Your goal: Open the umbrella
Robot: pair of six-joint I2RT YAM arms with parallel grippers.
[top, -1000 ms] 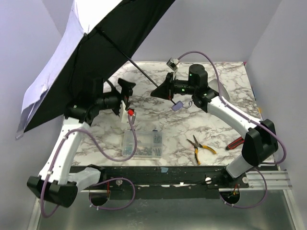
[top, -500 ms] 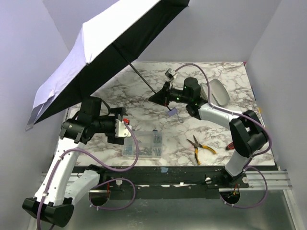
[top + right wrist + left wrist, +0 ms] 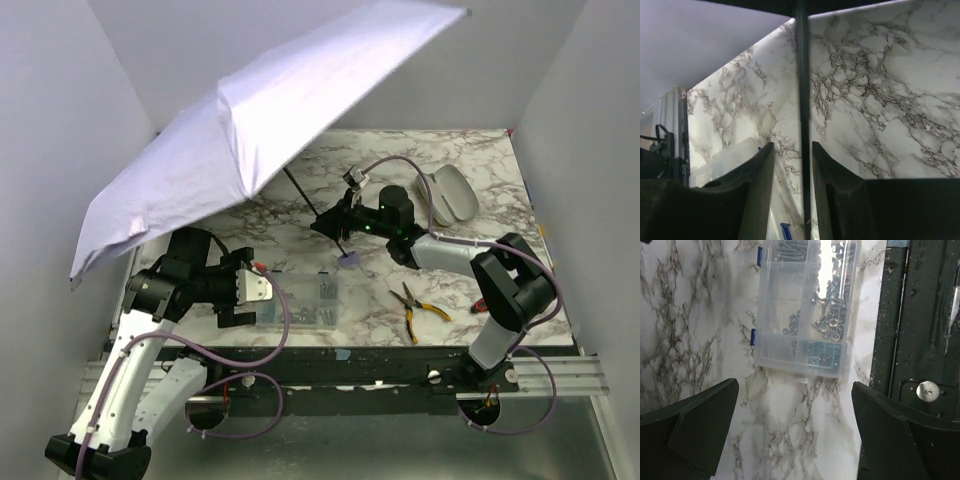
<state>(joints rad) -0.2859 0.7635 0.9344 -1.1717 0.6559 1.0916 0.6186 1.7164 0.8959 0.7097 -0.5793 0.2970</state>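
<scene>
While the one umbrella spreads its pale canopy across the upper left of the frame, rim near the left wall, the right half of the marble table lies uncovered. The right gripper flanks the black shaft, jaws slightly parted. The left gripper gapes wide above one clear box; one pair of pliers lies lower right.
</scene>
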